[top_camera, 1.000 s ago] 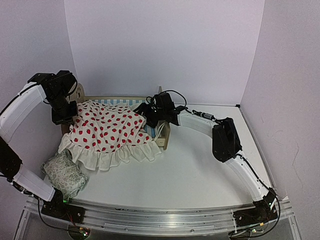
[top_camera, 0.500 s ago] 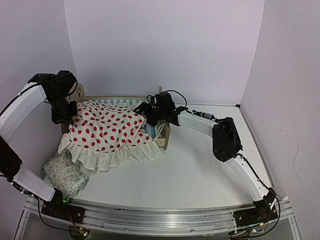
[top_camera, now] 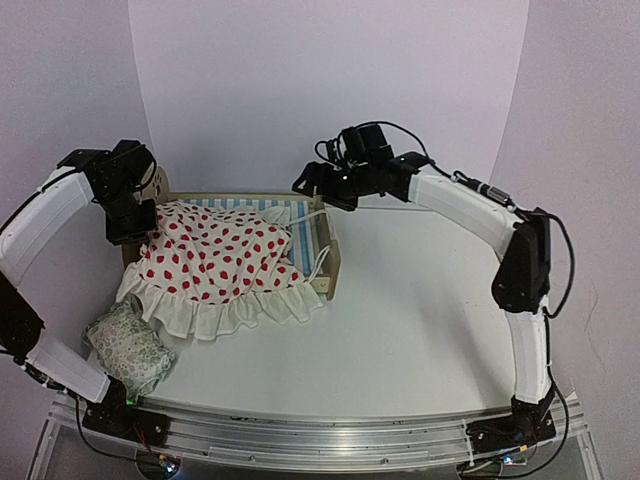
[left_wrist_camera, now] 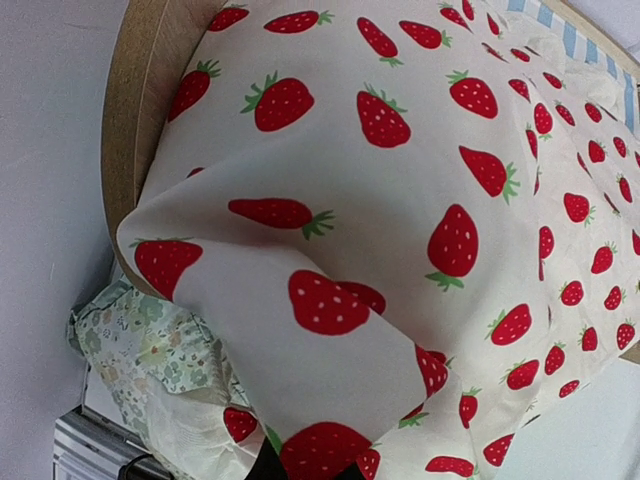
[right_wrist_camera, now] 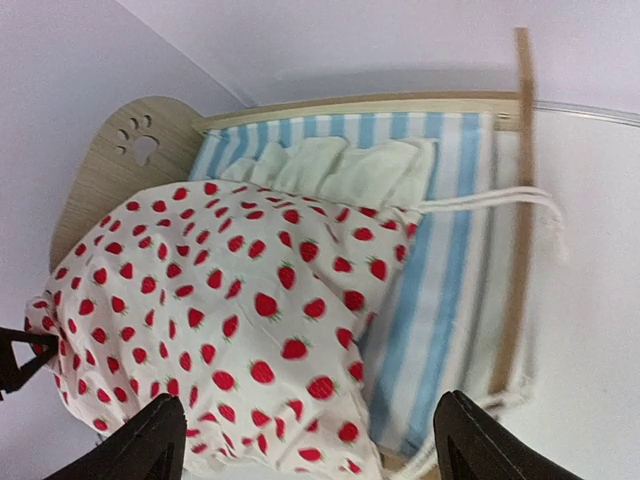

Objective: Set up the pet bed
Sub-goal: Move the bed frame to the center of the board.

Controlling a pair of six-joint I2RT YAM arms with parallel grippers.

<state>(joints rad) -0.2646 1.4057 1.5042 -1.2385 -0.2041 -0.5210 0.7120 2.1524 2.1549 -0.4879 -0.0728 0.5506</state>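
Pet bed [top_camera: 328, 265] is being seen at the rear left of the counter [top_camera: 430, 320], with the headboard [right_wrist_camera: 118, 165] toward the left wall and the footboard [right_wrist_camera: 520, 150] toward the middle. A paw-print cutout [right_wrist_camera: 140, 142] is being shown in the headboard. The blue-and-white striped mattress [right_wrist_camera: 450, 270] is lying in the frame and is being covered over most of its length by the strawberry blanket [top_camera: 215, 258]. Only the strip by the footboard and a band along the far rail are being left bare. The blanket's ruffled hem is spilling over the near rail onto the counter, and another ruffled edge is being bunched on the mattress at the far side. A white cord [right_wrist_camera: 495, 195] is being draped across the bare mattress strip and over the footboard. The pillow [top_camera: 128, 345] is lying on the counter off the bed, at the near left, touching the blanket's ruffle.

Left hand [top_camera: 131, 232] is being held at the headboard end, closed on the blanket's corner. The fabric is being pulled up into a peak there, and the fingers are being hidden by cloth in the left wrist view. Right hand [top_camera: 312, 183] is being held in the air above the far footboard corner, jaws wide apart, nothing between them, touching nothing. Both fingertips [right_wrist_camera: 160, 440] are being seen over blanket and mattress in the right wrist view.
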